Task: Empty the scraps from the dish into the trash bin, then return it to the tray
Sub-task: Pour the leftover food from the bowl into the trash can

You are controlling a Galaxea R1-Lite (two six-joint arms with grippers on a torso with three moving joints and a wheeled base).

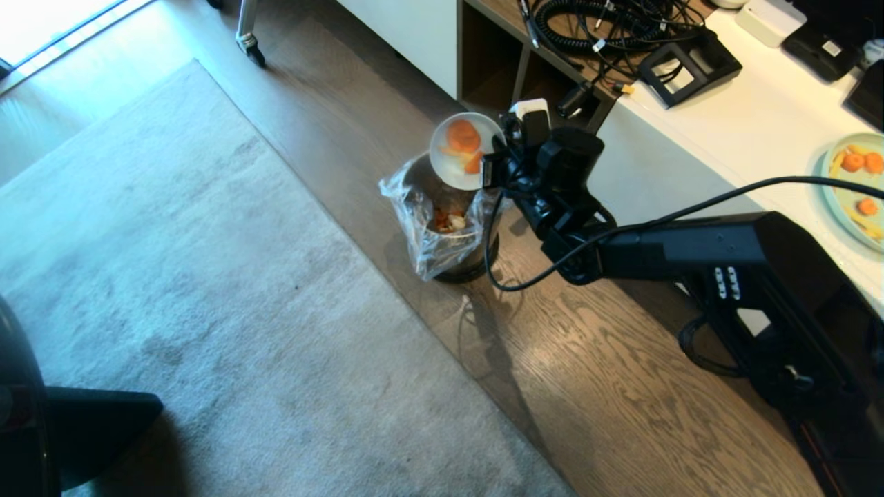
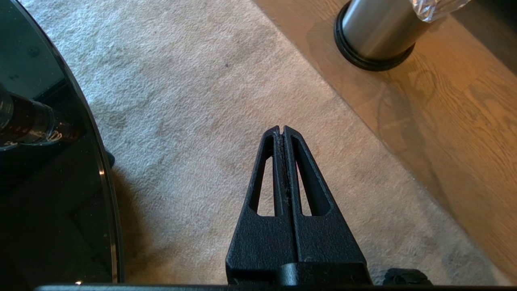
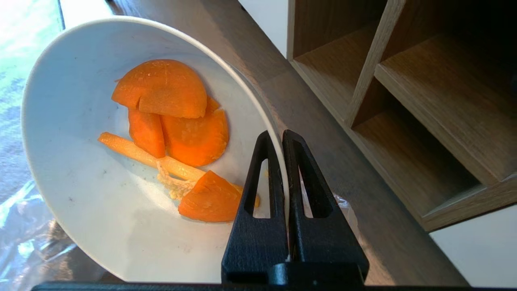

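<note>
Head view: right gripper (image 1: 494, 153) pinching tilted dish (image 1: 464, 150) rim above partly hidden trash bin (image 1: 452, 235).

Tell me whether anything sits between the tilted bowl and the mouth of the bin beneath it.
Nothing visible does. The right gripper pinches the rim of the white bowl, tipped over the trash bin. Its bag liner hangs open around the rim, and the orange slices sit in the bowl with open air below.

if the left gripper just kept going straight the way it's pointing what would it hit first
Hard to say. The left gripper, shut and empty, points nearly level out over bare carpet between the black table and the trash bin. Depth is unclear, and I can't tell what lies in that line.
</note>
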